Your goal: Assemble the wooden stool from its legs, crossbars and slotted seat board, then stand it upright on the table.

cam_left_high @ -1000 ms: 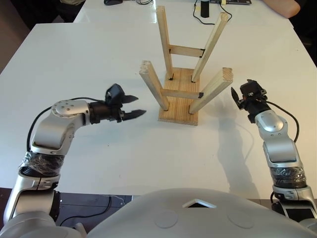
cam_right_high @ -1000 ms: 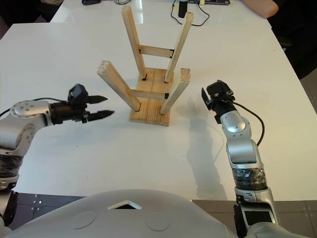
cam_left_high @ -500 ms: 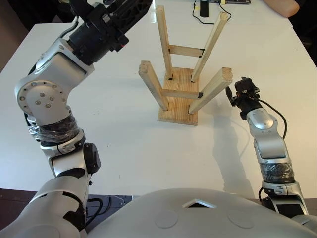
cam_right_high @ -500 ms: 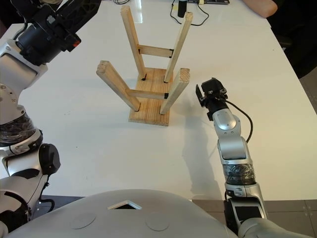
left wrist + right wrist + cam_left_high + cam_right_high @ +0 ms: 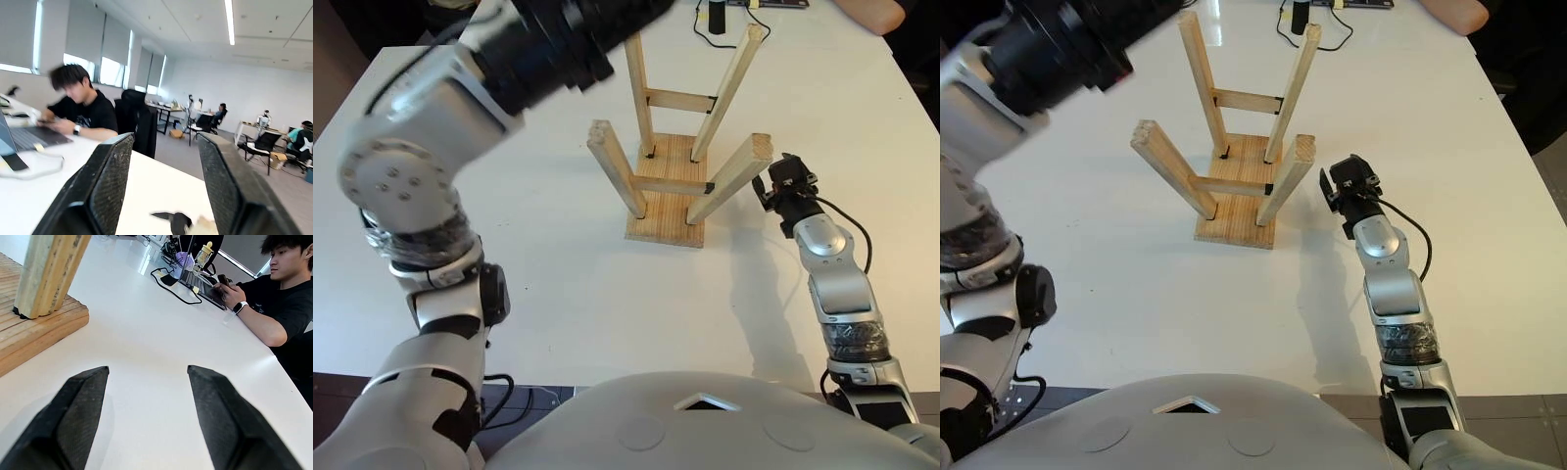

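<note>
Left eye view has the pale wooden stool [image 5: 671, 171] upside down toward the far edge of the white table [image 5: 558, 284], slotted seat board [image 5: 666, 223] flat on it, four legs [image 5: 641, 83] (tied by crossbars [image 5: 680, 99]) pointing up; the right gripper [image 5: 770, 186] sits just beside the near right leg [image 5: 729, 179], jaws spread, empty. Left wrist view shows the left gripper [image 5: 166, 139] raised above the table, jaws parted on nothing.
</note>
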